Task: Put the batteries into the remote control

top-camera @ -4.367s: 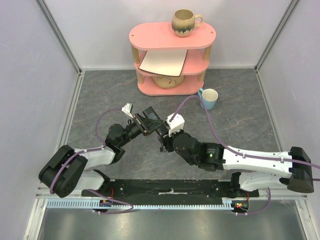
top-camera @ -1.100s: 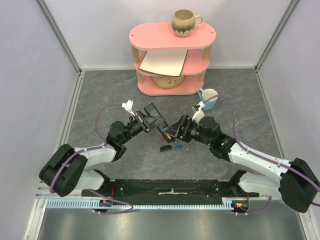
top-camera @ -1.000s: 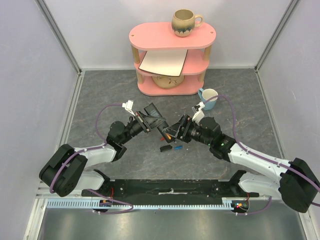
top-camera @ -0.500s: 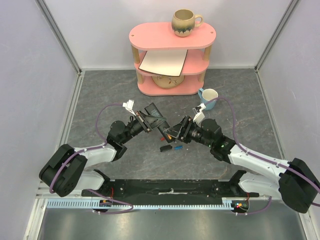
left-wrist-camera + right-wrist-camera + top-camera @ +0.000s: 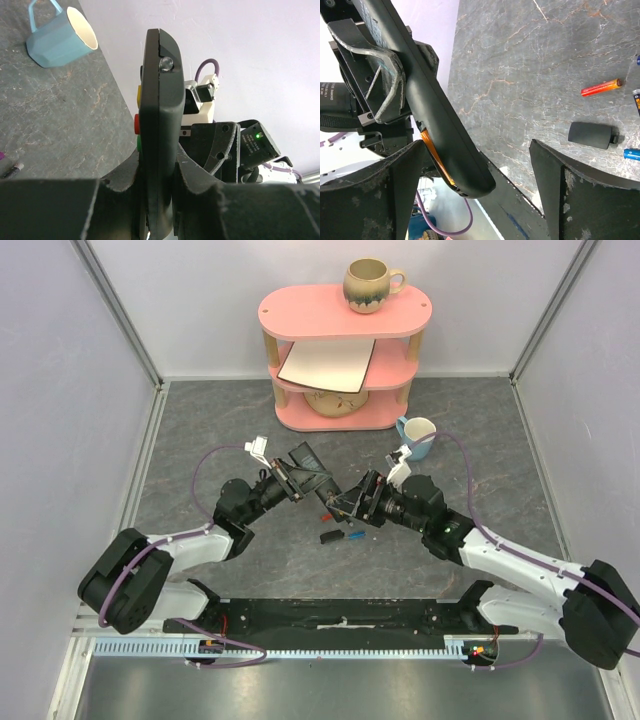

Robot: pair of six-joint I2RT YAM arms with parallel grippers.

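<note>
My left gripper (image 5: 287,483) (image 5: 160,186) is shut on the black remote control (image 5: 310,471) (image 5: 161,115), held edge-on above the table with its coloured buttons to the left. In the right wrist view the remote (image 5: 432,107) shows an orange battery (image 5: 434,159) lying in its open back. My right gripper (image 5: 348,503) (image 5: 480,197) is open, its fingers either side of the remote's end and gripping nothing. Loose batteries lie on the table: a red-orange one (image 5: 601,87) (image 5: 325,515) and a blue one (image 5: 631,154) (image 5: 353,535).
A small black cover piece (image 5: 590,135) (image 5: 328,537) lies among the loose batteries. A blue mug (image 5: 418,436) (image 5: 60,37) stands behind my right arm. A pink shelf unit (image 5: 400,320) at the back holds a brown mug (image 5: 371,285), a white board and a bowl.
My right gripper's jaws have spread wider and moved down slightly. The left gripper keeps hold of the remote, raised a little.
</note>
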